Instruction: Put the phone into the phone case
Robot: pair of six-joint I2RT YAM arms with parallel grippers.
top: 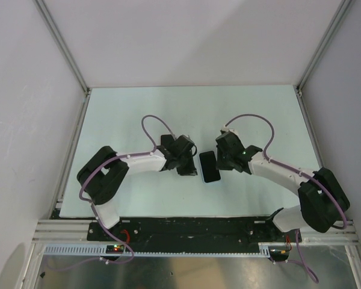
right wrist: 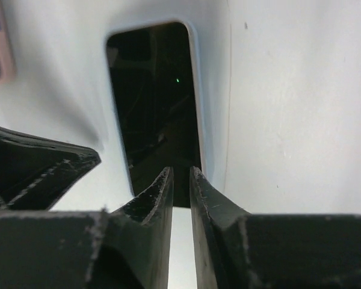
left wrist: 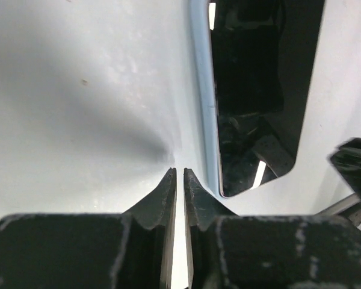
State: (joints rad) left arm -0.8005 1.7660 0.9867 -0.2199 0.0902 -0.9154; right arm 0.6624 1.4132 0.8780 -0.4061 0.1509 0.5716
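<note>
Between the two end effectors — left [top: 188,170] nearly together, right [top: 223,164] slightly apart — the phone [top: 210,167] lies in its phone case [left wrist: 200,90].

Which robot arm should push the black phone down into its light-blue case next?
Probably right: the right gripper hovers over the glossy black phone's end, while the left gripper sits beside the translucent light-blue case's rim.

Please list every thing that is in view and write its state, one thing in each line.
phone: flat on the table, dark glossy face up, a pale blue rim around it.
left gripper: low beside the phone, jaws nearly together, nothing between them.
right gripper: at the phone's edge, narrow gap, holding nothing.
</note>
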